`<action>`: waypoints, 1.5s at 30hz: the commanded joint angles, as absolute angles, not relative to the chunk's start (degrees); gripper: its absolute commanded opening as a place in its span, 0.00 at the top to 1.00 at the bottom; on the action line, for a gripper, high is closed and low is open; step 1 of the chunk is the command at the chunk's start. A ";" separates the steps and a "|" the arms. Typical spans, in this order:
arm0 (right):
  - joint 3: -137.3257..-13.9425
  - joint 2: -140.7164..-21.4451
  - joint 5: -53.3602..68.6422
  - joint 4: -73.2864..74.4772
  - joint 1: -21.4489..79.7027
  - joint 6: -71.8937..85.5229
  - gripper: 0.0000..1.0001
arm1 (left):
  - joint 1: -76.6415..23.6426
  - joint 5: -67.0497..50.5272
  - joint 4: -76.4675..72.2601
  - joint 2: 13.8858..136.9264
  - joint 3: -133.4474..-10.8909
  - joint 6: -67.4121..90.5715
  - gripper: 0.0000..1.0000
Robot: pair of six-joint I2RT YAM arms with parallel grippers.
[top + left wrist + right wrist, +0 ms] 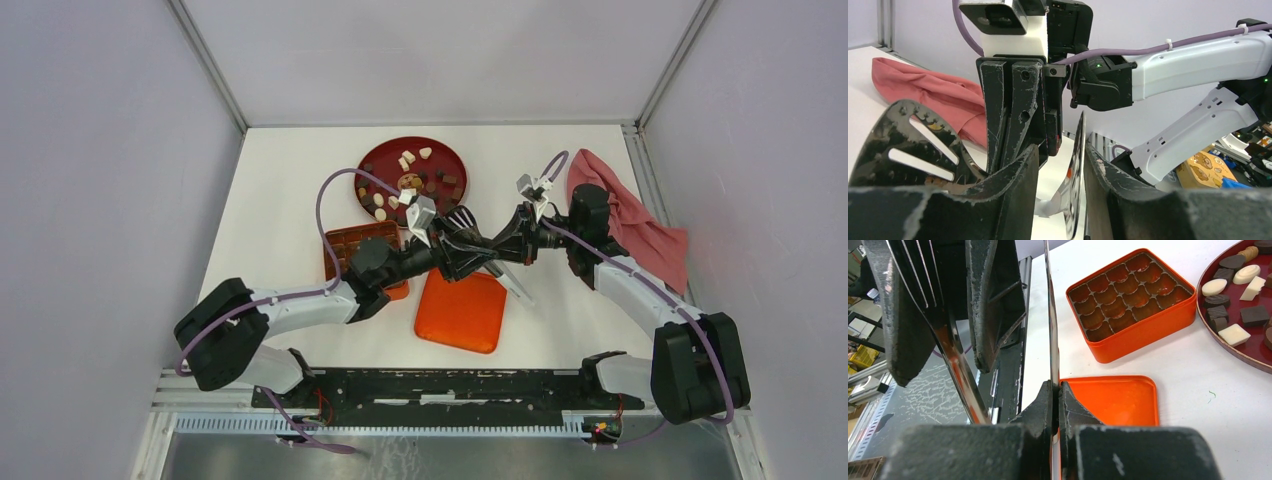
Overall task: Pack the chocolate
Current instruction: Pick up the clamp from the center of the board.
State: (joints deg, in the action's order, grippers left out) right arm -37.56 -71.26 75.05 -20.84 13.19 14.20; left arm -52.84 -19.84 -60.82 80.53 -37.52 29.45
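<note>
White table [280, 200] under everything. Pink cloth [640, 220] bunched at the right side, not in play. Red plate [383, 160] at the far middle, loaded with the chocolate [410, 182]: dark brown and cream-white pieces, all on the plate, none elsewhere in view. Orange lid [462, 312] already off, lying flat near the arm bases, just beside the orange box [1148, 330]. Box open, brown cell tray inside, every visible cell empty in the right wrist view; partly hidden under the left arm from above. Metal tongs [462, 218] with slotted black heads, held above the table between plate and lid, carrying nothing. Right gripper [1055, 386] pinched tight on one thin tong arm. Left gripper [1060, 150] spread apart, straddling a tong arm seen edge-on, with a clear gap on one side; no firm hold by the look of it. Looks like a tool handover or regrip in mid-air. Judged progress: very early. Done: box opened, tool in grip. Left: nearly all of it. Lifting each piece off the plate, setting one per cell, filling the tray, probably closing with the lid.
</note>
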 commanded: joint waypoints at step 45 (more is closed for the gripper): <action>-40.94 -70.16 76.10 -17.21 17.55 12.65 0.02 | -36.56 -31.83 -92.81 78.53 -28.87 55.16 0.98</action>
State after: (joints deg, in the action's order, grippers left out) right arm -42.17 -70.39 77.34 -10.35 16.73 6.15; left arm -36.12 -30.79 -82.13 76.58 -26.87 49.58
